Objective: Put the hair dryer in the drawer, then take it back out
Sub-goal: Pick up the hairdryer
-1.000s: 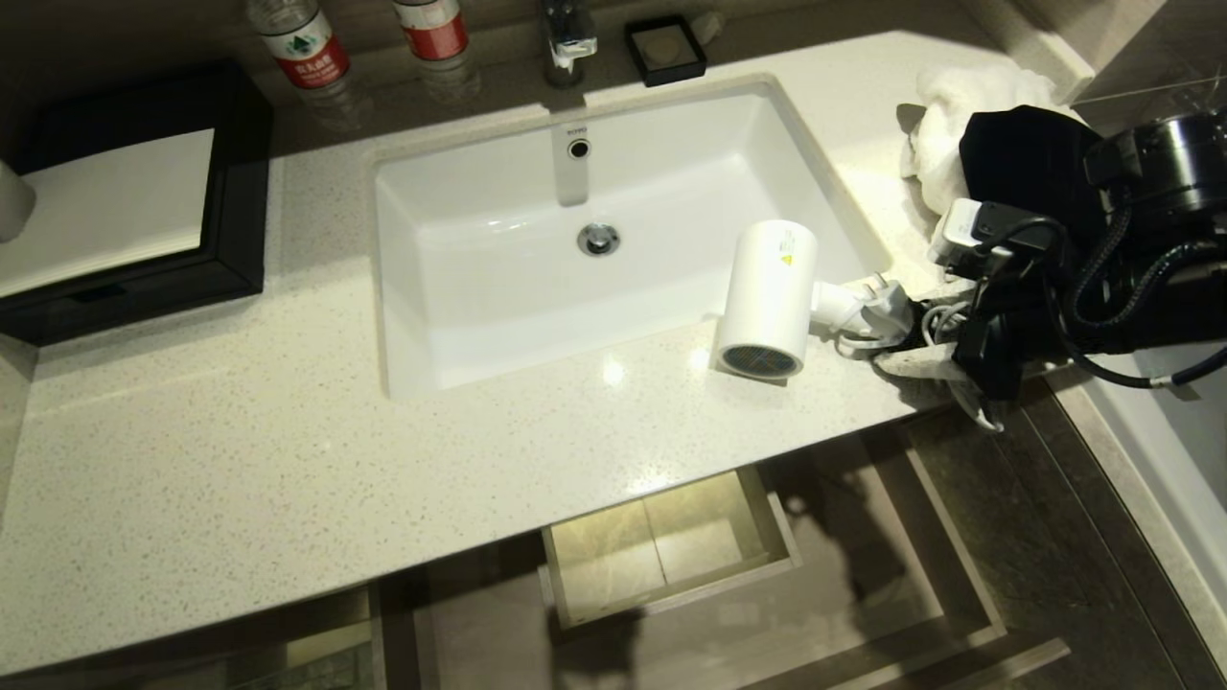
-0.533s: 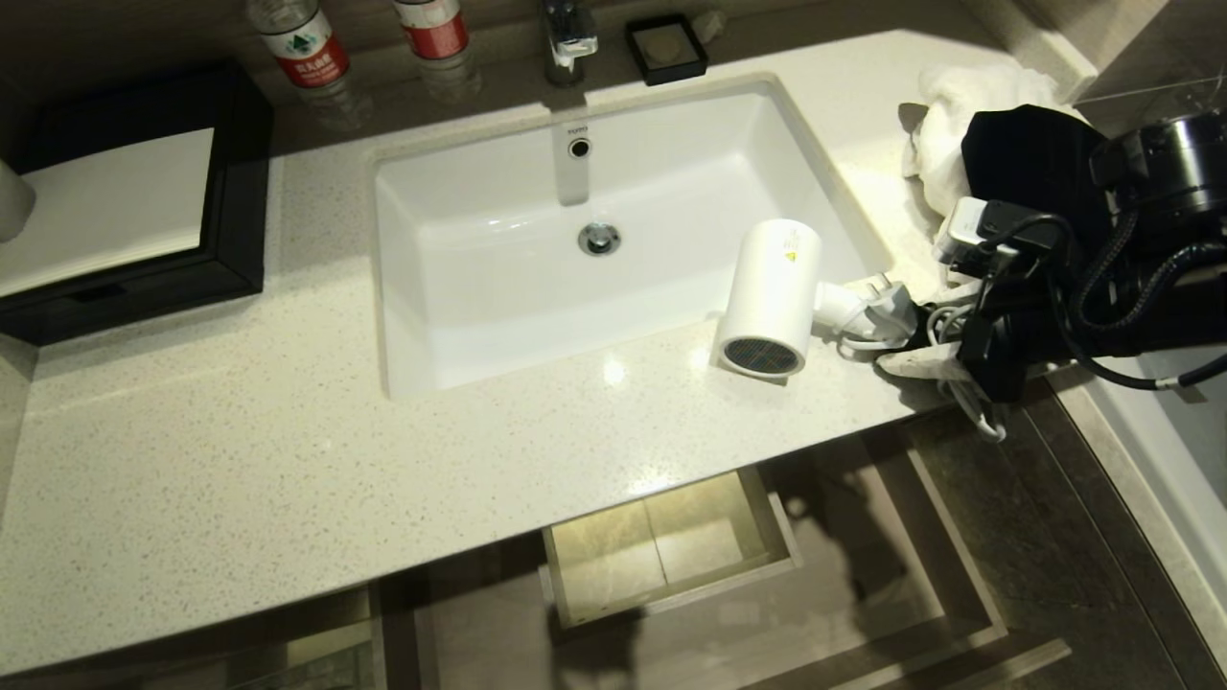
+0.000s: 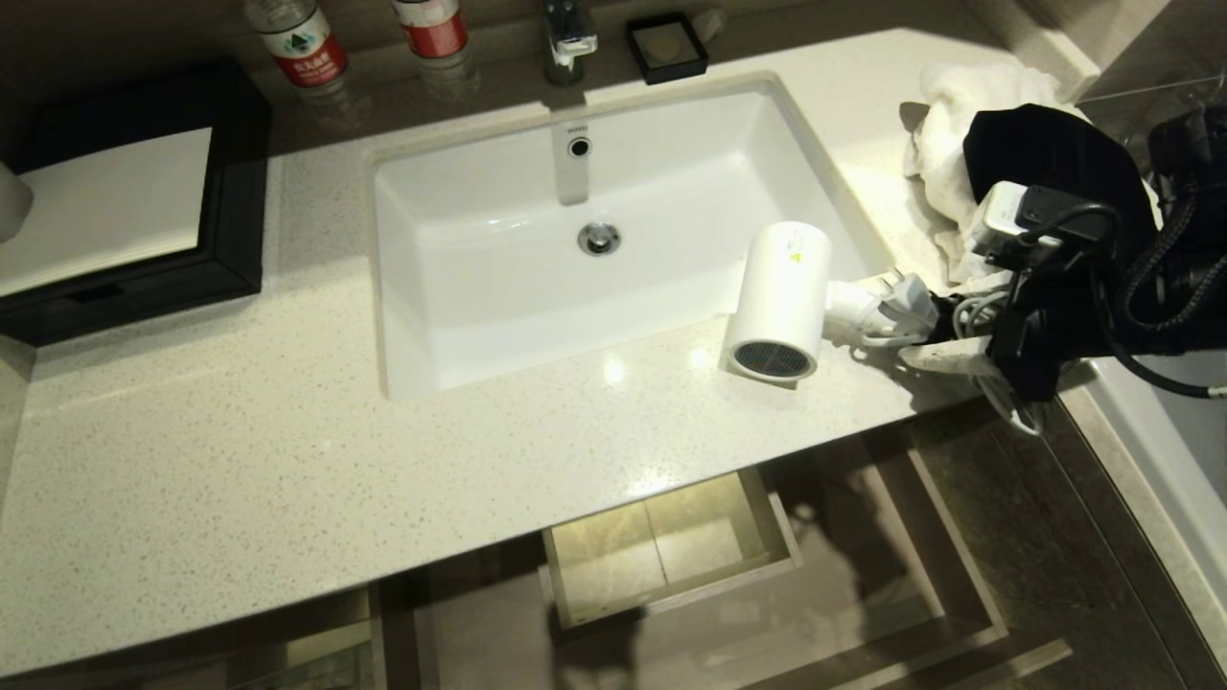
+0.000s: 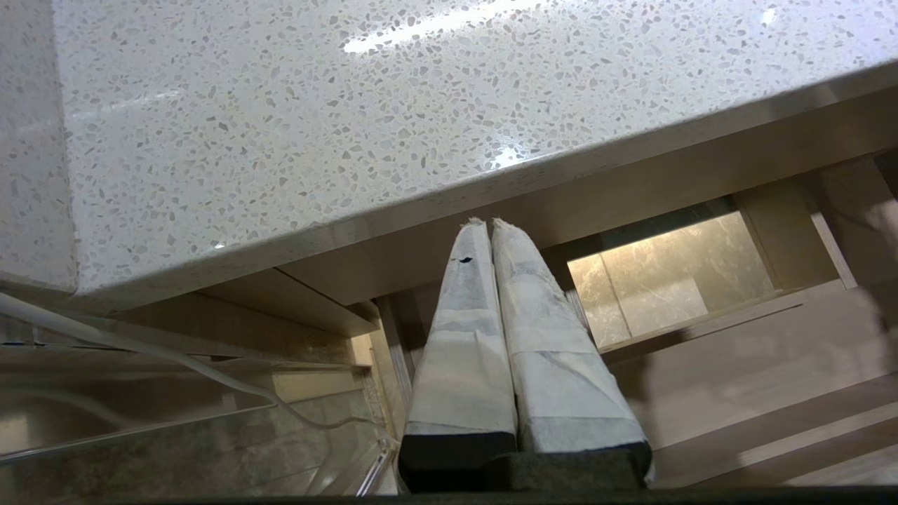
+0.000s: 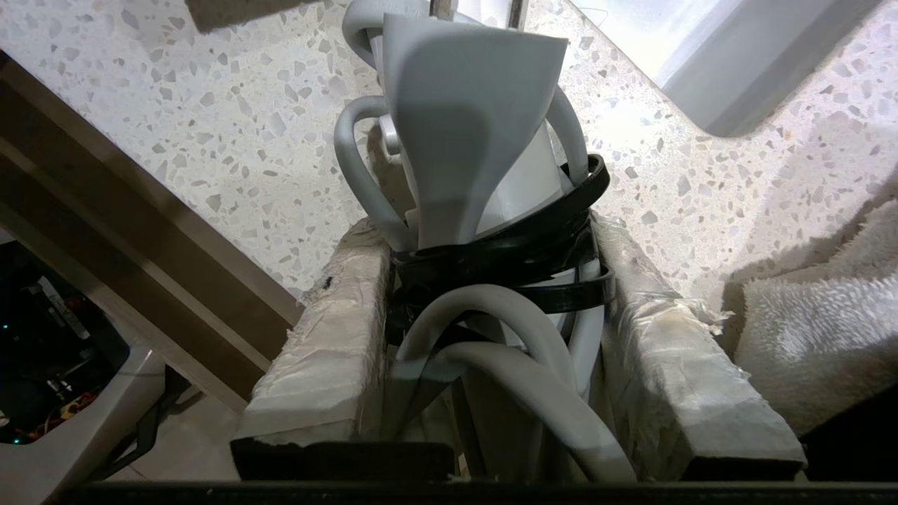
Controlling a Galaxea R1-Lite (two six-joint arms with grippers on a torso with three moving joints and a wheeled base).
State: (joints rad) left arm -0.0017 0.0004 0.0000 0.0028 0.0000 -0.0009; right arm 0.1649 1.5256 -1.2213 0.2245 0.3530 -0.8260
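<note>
Hair dryer (image 3: 781,297) is in my right gripper (image 5: 491,308), whose taped jaws are clamped on the handle and its bundled cord (image 5: 505,351); in the head view the barrel hangs just over the front right of the countertop (image 3: 288,460), grille toward me, beside the sink (image 3: 460,287). I cannot tell whether it touches the stone or sits slightly clear.

Nearest to me, below the counter edge, the drawer (image 3: 671,551) stands pulled out and looks empty. I judge this as the carry toward the drawer, though it could equally be the return leg. If it is the first, I must bring the dryer forward past the counter lip, lower it and watch that the trailing plug (image 3: 901,302) does not snag.

My left gripper (image 4: 501,337) is parked in front of the counter edge with its jaws together.

Farther back, a white towel (image 3: 944,144) and a black pouch (image 3: 1045,153) lie at the right; two bottles (image 3: 297,43), the tap (image 3: 567,38) and a black tray (image 3: 134,201) line the rear.
</note>
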